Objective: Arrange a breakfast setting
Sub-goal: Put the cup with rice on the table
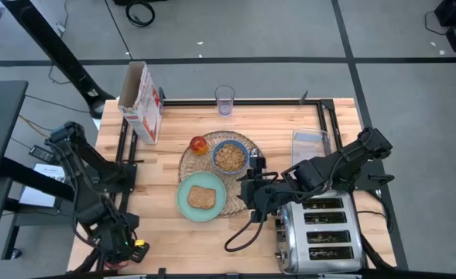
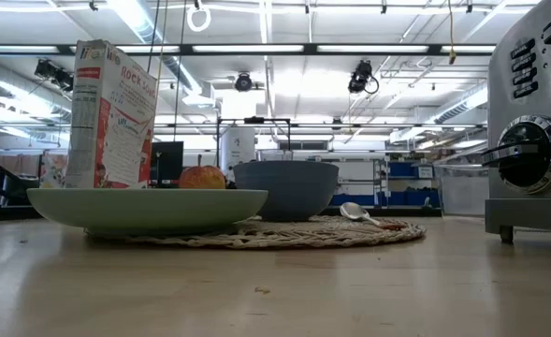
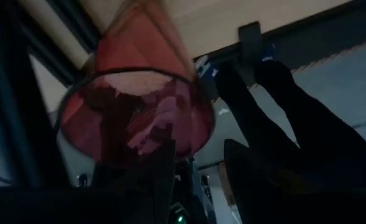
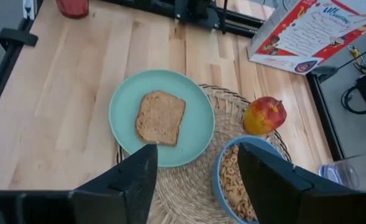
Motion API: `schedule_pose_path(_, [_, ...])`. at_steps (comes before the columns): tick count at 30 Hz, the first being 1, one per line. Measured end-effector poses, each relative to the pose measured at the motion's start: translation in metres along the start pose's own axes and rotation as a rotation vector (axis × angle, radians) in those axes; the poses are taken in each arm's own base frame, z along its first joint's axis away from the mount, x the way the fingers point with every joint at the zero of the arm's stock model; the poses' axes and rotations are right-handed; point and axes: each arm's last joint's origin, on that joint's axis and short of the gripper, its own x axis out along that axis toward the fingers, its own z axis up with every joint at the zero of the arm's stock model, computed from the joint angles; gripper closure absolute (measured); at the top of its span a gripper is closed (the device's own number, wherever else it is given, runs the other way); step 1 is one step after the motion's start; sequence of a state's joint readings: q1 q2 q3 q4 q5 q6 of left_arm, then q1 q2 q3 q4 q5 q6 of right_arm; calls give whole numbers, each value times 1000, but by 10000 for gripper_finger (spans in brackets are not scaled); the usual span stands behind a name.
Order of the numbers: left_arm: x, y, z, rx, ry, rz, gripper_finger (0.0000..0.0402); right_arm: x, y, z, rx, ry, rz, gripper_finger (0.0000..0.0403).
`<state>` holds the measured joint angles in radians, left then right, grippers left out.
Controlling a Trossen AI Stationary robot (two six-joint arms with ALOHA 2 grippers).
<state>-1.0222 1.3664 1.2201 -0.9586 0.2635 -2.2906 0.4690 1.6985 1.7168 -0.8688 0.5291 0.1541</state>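
Mat (image 1: 239, 203) has plate (image 1: 187, 203) w/ toast (image 1: 201, 197), cereal bowl (image 1: 229, 156), apple (image 1: 198, 145), spoon (image 2: 361, 214). Glass (image 1: 224, 101) not on it yet. Right gripper (image 4: 195, 171) fingers open, empty. Left gripper (image 1: 118, 240): can't tell.

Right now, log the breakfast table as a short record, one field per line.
mat: centre of table
bowl: on mat, holds cereal
apple: on mat, beside bowl
plate: overlaps mat's near edge
toast: on plate
spoon: on mat, beside bowl
glass: off mat, at far table edge
right gripper: open, empty, above mat between plate and bowl
left gripper: at near-left corner, away from the setting
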Motion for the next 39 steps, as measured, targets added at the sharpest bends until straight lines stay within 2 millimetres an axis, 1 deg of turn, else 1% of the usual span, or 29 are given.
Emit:
schedule_pose_path(6, [16,-8,1,-15,-22,21,258,1,-3,-3,-14,33,-10,147])
schedule_pose_path(10, [18,-8,1,-27,-26,30,258,1,-3,-4,-20,45,-12,134])
schedule_pose_path(14, [23,-9,2,-42,-45,47,258,2,-4,-4,-18,50,9,128])
schedule_pose_path(19, [39,-13,4,-54,-78,88,258,-2,0,-3,-64,36,56,128])
schedule_pose_path(23, [49,-15,6,-54,-99,113,262,-16,-2,1,-69,-25,77,127])
schedule_pose_path(25, [51,-16,6,-46,-100,123,273,-25,-5,4,-67,-69,83,127])
schedule_pose_path(28, [52,-16,6,-24,-99,129,308,-41,-13,8,-68,-137,109,128])
schedule_pose_path(32, [52,-15,7,-22,-104,139,379,-62,-25,10,-61,-199,130,134])
schedule_pose_path(33, [52,-15,7,-23,-107,144,386,-67,-28,10,-57,-210,130,135])
schedule_pose_path(37, [52,-15,7,-13,-98,147,383,-84,-39,8,-38,-241,129,139])
schedule_pose_path(39, [52,-16,7,-14,-89,152,384,-86,-42,7,-27,-237,128,140])
